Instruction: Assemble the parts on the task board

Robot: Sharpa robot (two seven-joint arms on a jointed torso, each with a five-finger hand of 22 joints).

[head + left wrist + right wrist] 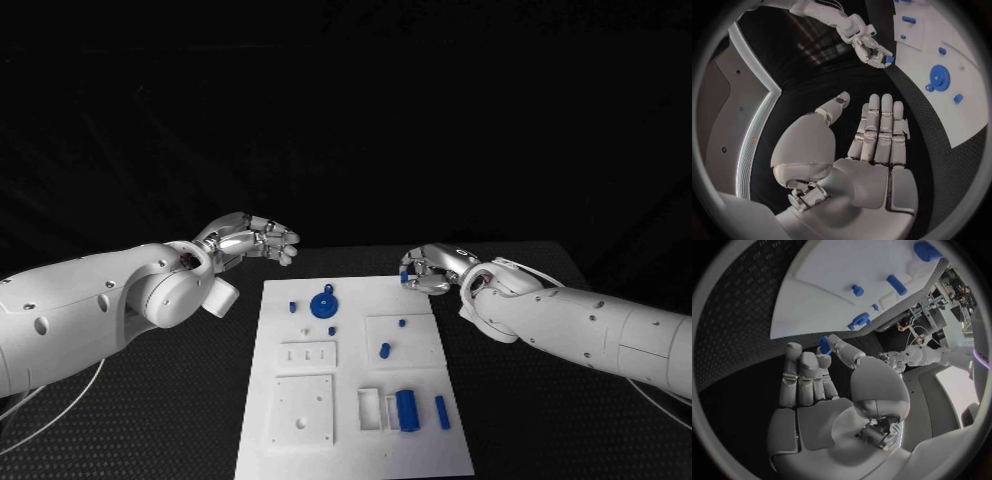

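Blue cylinder (408, 410) lies on task board (418, 345); right hand (428, 270) pinches a blue part (824, 344).

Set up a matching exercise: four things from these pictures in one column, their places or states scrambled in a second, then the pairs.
Things:
1. left hand
2. right hand
3. blue gear
4. blue cylinder

Places or states:
A. lies in a tray at the near end of the task board
B. pinches a small blue part
C. holds nothing, off the board's far left corner
D. lies flat at the far end of the board

Pairs: 1-C, 2-B, 3-D, 4-A
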